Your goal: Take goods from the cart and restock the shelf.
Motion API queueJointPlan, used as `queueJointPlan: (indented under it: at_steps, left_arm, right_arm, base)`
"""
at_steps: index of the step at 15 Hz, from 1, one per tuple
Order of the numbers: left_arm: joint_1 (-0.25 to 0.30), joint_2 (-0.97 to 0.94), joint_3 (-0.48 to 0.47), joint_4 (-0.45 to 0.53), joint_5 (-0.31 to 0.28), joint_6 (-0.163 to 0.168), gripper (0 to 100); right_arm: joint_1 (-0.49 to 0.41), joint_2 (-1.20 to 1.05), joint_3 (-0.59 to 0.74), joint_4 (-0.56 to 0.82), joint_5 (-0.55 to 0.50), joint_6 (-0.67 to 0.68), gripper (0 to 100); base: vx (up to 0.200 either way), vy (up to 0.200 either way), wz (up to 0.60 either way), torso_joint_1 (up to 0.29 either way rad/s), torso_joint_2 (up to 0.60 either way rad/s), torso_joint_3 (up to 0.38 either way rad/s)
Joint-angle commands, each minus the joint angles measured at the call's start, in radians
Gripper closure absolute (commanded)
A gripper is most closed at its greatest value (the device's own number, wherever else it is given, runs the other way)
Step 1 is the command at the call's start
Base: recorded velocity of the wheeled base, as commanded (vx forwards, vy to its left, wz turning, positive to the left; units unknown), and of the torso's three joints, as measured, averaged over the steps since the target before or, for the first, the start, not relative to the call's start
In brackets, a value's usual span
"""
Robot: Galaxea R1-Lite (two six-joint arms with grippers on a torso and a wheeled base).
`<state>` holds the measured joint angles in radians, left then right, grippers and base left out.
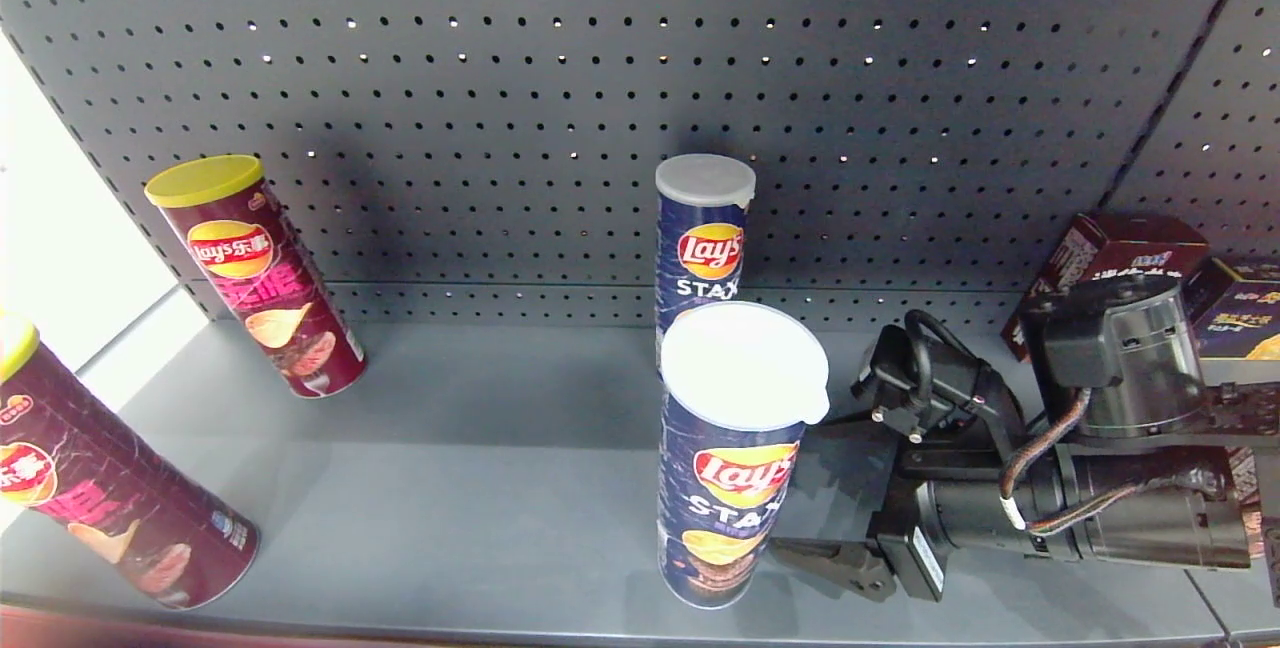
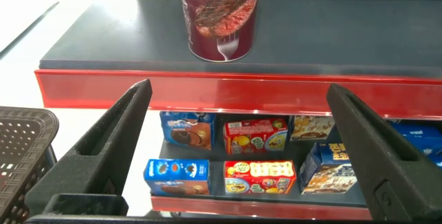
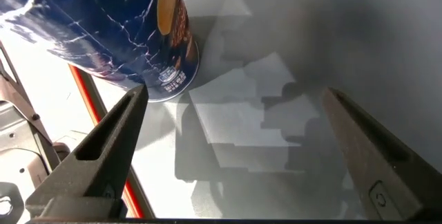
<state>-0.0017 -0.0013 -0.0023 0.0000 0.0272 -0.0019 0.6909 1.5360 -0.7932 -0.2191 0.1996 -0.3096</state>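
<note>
Four chip cans [image 1: 735, 468] on grey shelf [image 1: 480, 488]

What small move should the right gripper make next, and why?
Probably draw the right gripper straight back, away from the shelf. It is open and apart from the front blue can, which stands upright on the shelf, so the placing looks done. A sideways move might knock the can over.

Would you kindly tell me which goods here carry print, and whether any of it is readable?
Front blue can: big brand logo, legible, left unquoted.
Rear blue can: same logo.
Rear maroon can, front maroon can: brand logo, legible; other print stylised, unclear.
Lower-shelf boxes: too small.
Right-hand boxes: blurred.
</note>
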Motion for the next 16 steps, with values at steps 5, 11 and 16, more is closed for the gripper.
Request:
queueJointPlan:
  at_steps: [5,11,16]
  left_arm:
    - [0.000,0.001,-0.001,0.000,0.000,0.000,0]
    - [0.000,0.001,-0.001,0.000,0.000,-0.001,0]
    - [0.000,0.001,0.001,0.000,0.002,-0.001,0]
  right_arm:
    - [0.007,0.006,-0.001,0.000,-0.002,0.000,0]
    - [0.012,0.015,0.002,-0.020,-0.003,0.000,0]
    - [-0.077,-0.106,-0.003,-0.025,-0.009,0.006,0]
  base:
    - [0.000,0.000,0.00,0.000,0.00,0.000]
    - [0.000,0.000,0.00,0.000,0.00,0.000]
    - [0.000,0.000,0.00,0.000,0.00,0.000]
